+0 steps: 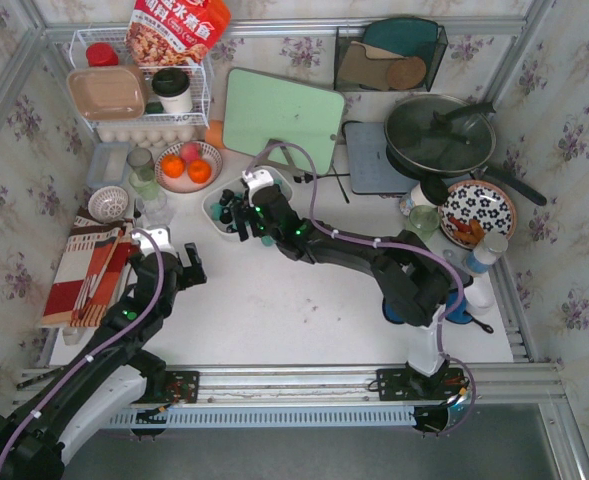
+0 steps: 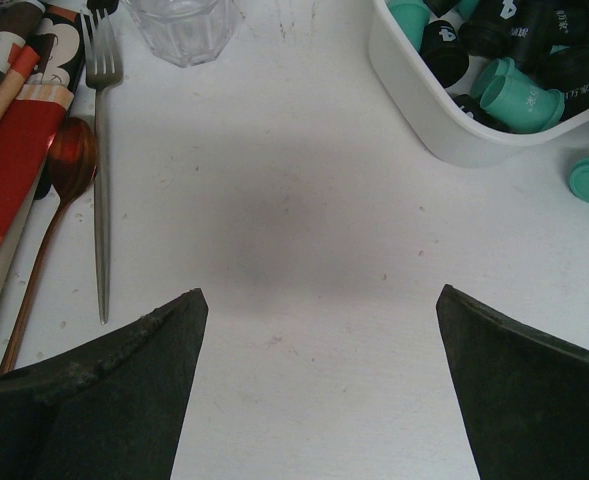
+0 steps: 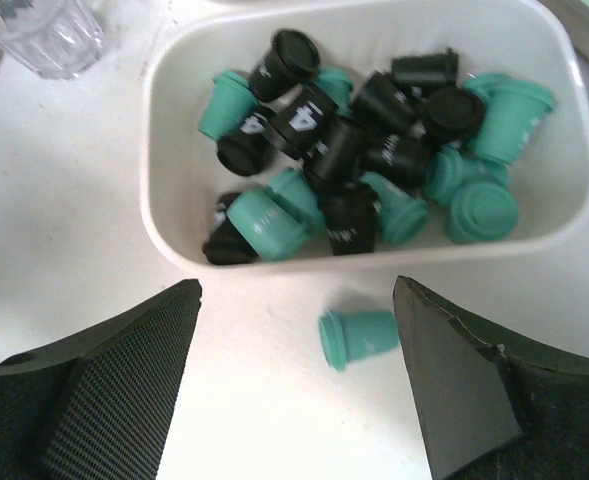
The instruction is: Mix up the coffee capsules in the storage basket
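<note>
Right wrist, teal capsule point(image 3: 359, 337) outside storage basket point(image 3: 274, 272)

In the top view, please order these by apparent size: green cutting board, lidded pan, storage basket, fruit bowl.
Green cutting board and lidded pan: about alike, unranked.
Then storage basket, partly hidden under the right gripper.
Smallest: fruit bowl.

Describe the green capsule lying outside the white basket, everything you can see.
The stray capsule is a small teal-green cup, seemingly plastic, with a wider flanged rim. It lies on its side on the white table, close beside the storage basket, seemingly not touching it. The right claw hangs open over it; nothing grips it.
</note>
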